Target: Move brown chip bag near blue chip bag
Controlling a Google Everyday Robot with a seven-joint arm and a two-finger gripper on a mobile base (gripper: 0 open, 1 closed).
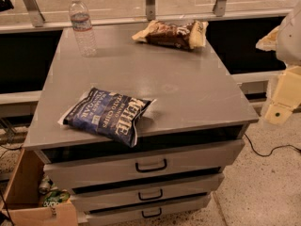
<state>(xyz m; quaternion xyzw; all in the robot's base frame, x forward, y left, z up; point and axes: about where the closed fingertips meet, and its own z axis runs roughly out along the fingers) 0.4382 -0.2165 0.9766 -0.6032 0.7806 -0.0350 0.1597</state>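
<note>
The brown chip bag [171, 33] lies crinkled at the far edge of the grey table top [188, 84], right of centre. The blue chip bag [108, 116] with white "Kettle" lettering lies flat at the front left, its corner slightly over the front edge. The two bags are far apart. My gripper [280, 108], cream-coloured, hangs at the right edge of the view, off the table's right side and higher than the top. It is away from both bags and holds nothing that I can see.
A clear water bottle [83, 26] stands upright at the table's far left. Drawers [150, 166] with dark handles sit below the top. A cardboard box [26, 197] with cans is on the floor at lower left. A black cable [268, 150] lies on the floor at right.
</note>
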